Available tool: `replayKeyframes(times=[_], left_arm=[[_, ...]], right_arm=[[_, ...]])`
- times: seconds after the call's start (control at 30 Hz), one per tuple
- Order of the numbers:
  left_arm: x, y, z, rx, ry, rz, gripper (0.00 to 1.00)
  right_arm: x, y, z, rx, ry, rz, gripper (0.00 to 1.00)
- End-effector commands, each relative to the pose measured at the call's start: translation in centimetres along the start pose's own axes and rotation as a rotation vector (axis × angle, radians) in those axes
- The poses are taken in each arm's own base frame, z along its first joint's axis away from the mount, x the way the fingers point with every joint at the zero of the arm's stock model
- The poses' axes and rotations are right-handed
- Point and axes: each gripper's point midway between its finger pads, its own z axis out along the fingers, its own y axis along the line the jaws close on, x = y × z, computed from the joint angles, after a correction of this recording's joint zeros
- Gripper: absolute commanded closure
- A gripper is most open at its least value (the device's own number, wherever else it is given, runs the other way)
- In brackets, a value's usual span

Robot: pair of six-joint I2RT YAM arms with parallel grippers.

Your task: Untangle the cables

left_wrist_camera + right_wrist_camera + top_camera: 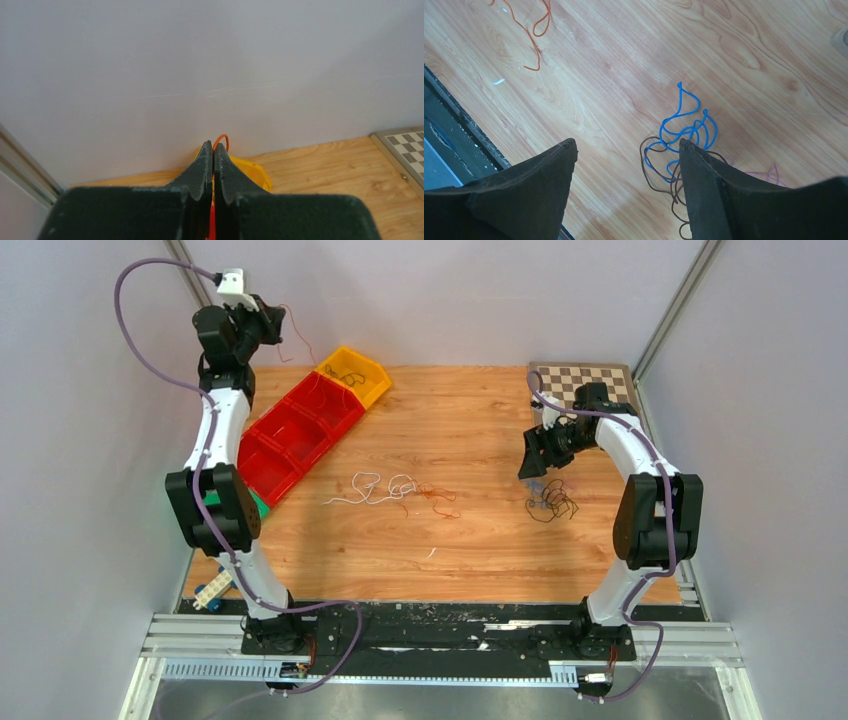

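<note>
My left gripper [272,320] is raised high at the back left, over the bins. It is shut on a thin orange-red wire [298,340] that hangs down from it; in the left wrist view a small loop of the wire [220,141] sticks out past the shut fingertips [213,147]. A white curly wire [375,488] and another orange-red wire [436,497] lie loose mid-table. My right gripper [530,458] is open and empty, hovering above a small tangle of blue wire [684,125] and dark brown wire [659,170], which also shows in the top view [551,503].
A row of red bins [290,435] and a yellow bin [355,375] run diagonally at the back left. A checkerboard [580,380] lies at the back right. A green object [257,505] sits by the left arm. Walls close in on three sides.
</note>
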Motion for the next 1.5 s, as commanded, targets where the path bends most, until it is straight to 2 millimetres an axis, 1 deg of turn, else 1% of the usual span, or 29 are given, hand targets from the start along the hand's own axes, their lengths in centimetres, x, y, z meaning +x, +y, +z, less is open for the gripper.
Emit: replayKeyframes(times=[0.0, 0.1, 0.23, 0.37, 0.5, 0.57, 0.6, 0.63, 0.67, 0.7, 0.73, 0.77, 0.8, 0.83, 0.87, 0.9, 0.93, 1.03, 1.07, 1.1, 1.13, 1.2, 1.23, 1.27, 1.33, 1.37, 1.4, 1.43, 1.47], left_arm=[[-9.8, -1.6, -3.9, 0.005, -0.168, 0.117, 1.00], [-10.6, -0.9, -5.5, -0.030, -0.161, 0.123, 1.00], [-10.8, -0.1, -7.2, -0.072, -0.147, 0.150, 1.00], [-10.5, 0.1, -8.0, -0.088, -0.131, 0.170, 1.00], [-9.9, 0.5, -7.9, -0.097, -0.095, 0.164, 1.00], [-9.1, 1.2, -7.5, -0.119, -0.063, 0.151, 1.00], [-8.2, 1.6, -7.1, -0.125, -0.039, 0.142, 1.00], [-8.1, 1.8, -6.9, -0.130, -0.035, 0.140, 1.00], [-7.3, 2.1, -6.4, -0.130, -0.023, 0.126, 1.00], [-7.2, 2.3, -6.1, -0.130, -0.025, 0.116, 1.00], [-6.3, 2.5, -5.4, -0.128, -0.012, 0.089, 1.00], [-6.6, 2.4, -5.0, -0.121, -0.021, 0.083, 1.00], [-5.5, 2.5, -4.1, -0.111, -0.006, 0.055, 1.00], [-6.0, 2.2, -3.6, -0.104, -0.019, 0.053, 1.00], [-5.0, 2.1, -2.6, -0.094, -0.006, 0.035, 1.00], [-5.4, 1.7, -2.1, -0.087, -0.019, 0.040, 1.00], [-4.8, 1.4, -1.1, -0.087, -0.017, 0.043, 1.00], [-5.3, 0.6, 0.6, -0.108, -0.059, 0.064, 1.00], [-4.4, 0.5, 1.5, -0.111, -0.047, 0.063, 1.00], [-4.7, 0.4, 1.9, -0.114, -0.054, 0.067, 1.00], [-3.4, 0.3, 2.5, -0.114, -0.031, 0.062, 1.00], [-1.7, 0.7, 3.1, -0.132, -0.007, 0.067, 1.00], [-0.1, 1.0, 3.1, -0.138, 0.021, 0.064, 1.00], [0.6, 1.0, 3.2, -0.134, 0.029, 0.075, 1.00], [4.1, 1.3, 3.0, -0.135, 0.094, 0.079, 1.00], [4.7, 1.3, 2.8, -0.133, 0.103, 0.094, 1.00], [6.5, 1.5, 2.5, -0.137, 0.136, 0.092, 1.00], [7.2, 1.5, 2.3, -0.136, 0.151, 0.098, 1.00], [8.8, 1.5, 1.9, -0.136, 0.185, 0.092, 1.00]], right_arm=[[-1.2, -0.1, -0.3, 0.004, -0.029, -0.022, 0.27], [-1.3, 0.0, -0.3, 0.001, -0.030, -0.021, 0.27], [-1.1, 0.1, -0.3, -0.002, -0.030, -0.018, 0.27], [-1.0, 0.2, -0.3, -0.005, -0.030, -0.016, 0.27], [-1.0, 0.2, -0.2, -0.009, -0.028, -0.010, 0.27], [-1.0, 0.1, -0.1, -0.009, -0.028, -0.009, 0.27], [-1.0, 0.1, -0.1, -0.011, -0.026, -0.008, 0.27], [-0.9, 0.1, 0.0, -0.012, -0.025, -0.006, 0.27], [-0.9, 0.1, 0.1, -0.013, -0.023, -0.005, 0.27], [-0.9, 0.1, 0.1, -0.015, -0.022, -0.005, 0.27], [-0.8, 0.0, 0.2, -0.016, -0.020, -0.003, 0.27], [-0.8, 0.0, 0.2, -0.017, -0.020, -0.002, 0.27], [-0.8, 0.0, 0.3, -0.017, -0.018, 0.000, 0.27], [-0.8, -0.1, 0.3, -0.016, -0.017, 0.001, 0.27], [-0.8, -0.1, 0.4, -0.017, -0.016, 0.001, 0.27], [-0.9, -0.2, 0.4, -0.015, -0.017, 0.000, 0.27], [-0.9, -0.3, 0.4, -0.014, -0.016, 0.001, 0.27], [-1.0, -0.5, 0.5, -0.011, -0.014, 0.001, 0.27], [-1.1, -0.6, 0.5, -0.010, -0.014, -0.002, 0.27], [-1.1, -0.6, 0.6, -0.009, -0.012, -0.001, 0.27], [-1.1, -0.7, 0.6, -0.009, -0.011, -0.001, 0.27], [-1.0, -0.8, 0.6, -0.006, -0.011, -0.002, 0.27], [-1.0, -0.8, 0.6, -0.005, -0.008, -0.001, 0.27], [-1.0, -0.8, 0.6, -0.003, -0.009, -0.002, 0.27], [-0.9, -0.8, 0.5, 0.000, -0.008, -0.007, 0.27], [-0.9, -0.8, 0.5, 0.001, -0.007, -0.006, 0.27], [-0.8, -0.7, 0.5, 0.000, -0.006, -0.005, 0.27], [-0.7, -0.8, 0.6, 0.001, -0.003, -0.004, 0.27], [-0.6, -0.7, 0.6, -0.001, -0.001, -0.003, 0.27]])
